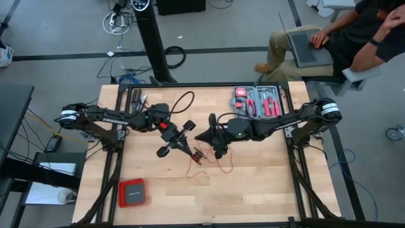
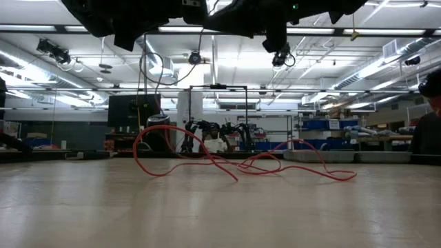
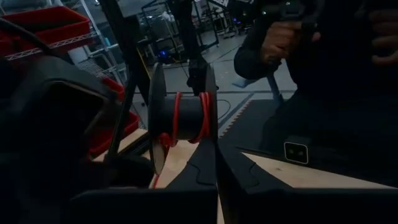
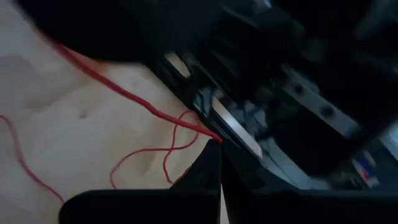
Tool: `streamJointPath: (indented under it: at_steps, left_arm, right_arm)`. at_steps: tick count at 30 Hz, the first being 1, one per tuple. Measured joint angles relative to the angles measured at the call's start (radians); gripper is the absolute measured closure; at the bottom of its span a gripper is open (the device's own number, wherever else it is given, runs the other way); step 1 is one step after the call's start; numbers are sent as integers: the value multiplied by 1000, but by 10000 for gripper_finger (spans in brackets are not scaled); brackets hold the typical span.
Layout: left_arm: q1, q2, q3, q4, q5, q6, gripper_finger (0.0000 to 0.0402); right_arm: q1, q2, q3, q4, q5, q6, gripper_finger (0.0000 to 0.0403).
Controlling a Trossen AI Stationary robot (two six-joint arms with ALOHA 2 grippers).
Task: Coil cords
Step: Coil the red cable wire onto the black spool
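Observation:
A black spool (image 3: 183,115) with a few turns of thin red cord (image 3: 186,118) on its core hangs above the table's middle, and my left gripper (image 3: 216,186) is shut on it. In the high view the spool (image 1: 177,140) sits between the two arms. The rest of the cord (image 1: 212,161) lies in loose loops (image 2: 234,162) on the wooden table. My right gripper (image 4: 219,177) comes from the right and is shut on a stretch of the cord just behind the spool (image 1: 201,137). My left gripper pinches the rim of one of the spool's flanges (image 3: 208,134) between its two shut fingers, coming about level from the table's left. The spool is lifted clear of the table. My right gripper pinches one strand of the red cord (image 4: 211,138) at its fingertips, pointing toward the table's left and slightly down. From there the strand runs away over the table, and loose loops (image 4: 168,155) lie below.
A grey tool tray (image 1: 258,101) with red-handled tools stands at the far right. A flat red box (image 1: 131,192) lies near the front left. A black cable (image 1: 183,101) loops behind the left arm. A person with a laptop (image 1: 304,47) sits beyond the far edge.

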Motion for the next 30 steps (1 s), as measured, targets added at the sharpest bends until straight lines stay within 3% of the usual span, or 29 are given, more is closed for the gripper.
streamJointPath:
  at_steps: [15, 19, 30]
  left_arm:
    - [0, 0, 0, -7, -6, 19, 402]
    - [0, 0, 0, -6, 14, 18, 402]
    - [0, 0, 0, 5, 40, -106, 402]
  right_arm:
    - [19, 0, 0, 52, -89, -93, 403]
    - [17, 0, 0, 55, -99, -182, 403]
    - [5, 0, 47, 71, -137, -366, 403]
